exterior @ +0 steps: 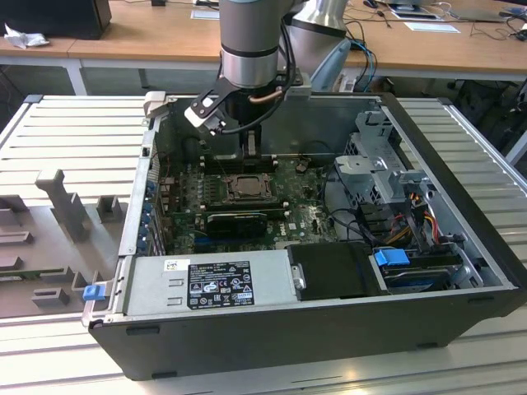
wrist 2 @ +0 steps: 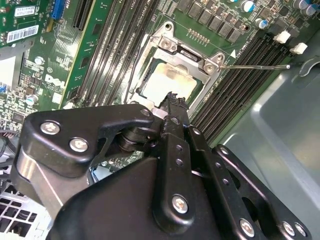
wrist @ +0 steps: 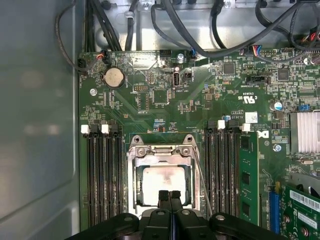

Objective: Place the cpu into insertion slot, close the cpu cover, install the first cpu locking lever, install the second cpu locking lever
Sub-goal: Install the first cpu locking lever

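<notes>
**Desk:** Black computer case [exterior: 272,329], lying open. Where was the work?

**Photographer:** Toward ten o'clock of the case's middle in the exterior view. The grey arm [exterior: 251,41] hung over the green motherboard [wrist: 165,95], and its gripper [wrist: 170,194] was at twelve o'clock of the socket.

**Desk:** And the fingers [wrist: 163,196]?

**Photographer:** They were pressed flat together with nothing held between them. In both wrist views their tips met one edge of the cpu cover [wrist: 161,155].

**Desk:** Where was the chip?

**Photographer:** The cpu [wrist: 162,182] sat inside the insertion slot [wrist: 138,187], its pale top showing through the cover's window. The cover looked lowered over it.

**Desk:** Which step, then?

**Photographer:** I judged it to be closing the cover. One thin locking lever [wrist 2: 255,66] stood out sideways from the socket corner and looked unlatched.

**Desk:** What would the levers call for?

**Photographer:** As a guess, closed tips laid squarely on that slim wire. It would then need a steady push under its catch without slipping onto the board.
</notes>
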Controlling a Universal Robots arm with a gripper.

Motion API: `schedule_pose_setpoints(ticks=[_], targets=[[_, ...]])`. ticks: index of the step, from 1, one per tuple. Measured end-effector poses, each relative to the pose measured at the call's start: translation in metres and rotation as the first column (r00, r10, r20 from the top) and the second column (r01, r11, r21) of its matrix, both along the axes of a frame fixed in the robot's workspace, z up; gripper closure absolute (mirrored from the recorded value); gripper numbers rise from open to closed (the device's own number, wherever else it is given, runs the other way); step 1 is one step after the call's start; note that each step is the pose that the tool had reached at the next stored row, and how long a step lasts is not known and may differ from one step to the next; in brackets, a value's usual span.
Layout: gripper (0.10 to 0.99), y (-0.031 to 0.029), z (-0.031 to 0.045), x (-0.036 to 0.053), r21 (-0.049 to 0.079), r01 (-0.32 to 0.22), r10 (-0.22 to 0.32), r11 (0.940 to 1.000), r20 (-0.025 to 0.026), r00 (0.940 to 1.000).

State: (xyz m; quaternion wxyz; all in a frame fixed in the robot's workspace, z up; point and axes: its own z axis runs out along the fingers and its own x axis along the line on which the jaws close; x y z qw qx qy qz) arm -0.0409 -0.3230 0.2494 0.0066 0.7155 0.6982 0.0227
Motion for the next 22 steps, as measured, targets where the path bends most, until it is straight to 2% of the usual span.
schedule_pose_setpoints(ticks=[7, 22], targets=[[0.980, 0.0000, 0.0068, 0.0000, 0.000, 0.000, 0.000, 1.0000, 0.0000, 1.0000], [0.980, 0.0000, 0.0317, 0.0000, 0.000, 0.000, 0.000, 1.0000, 0.0000, 1.0000]])
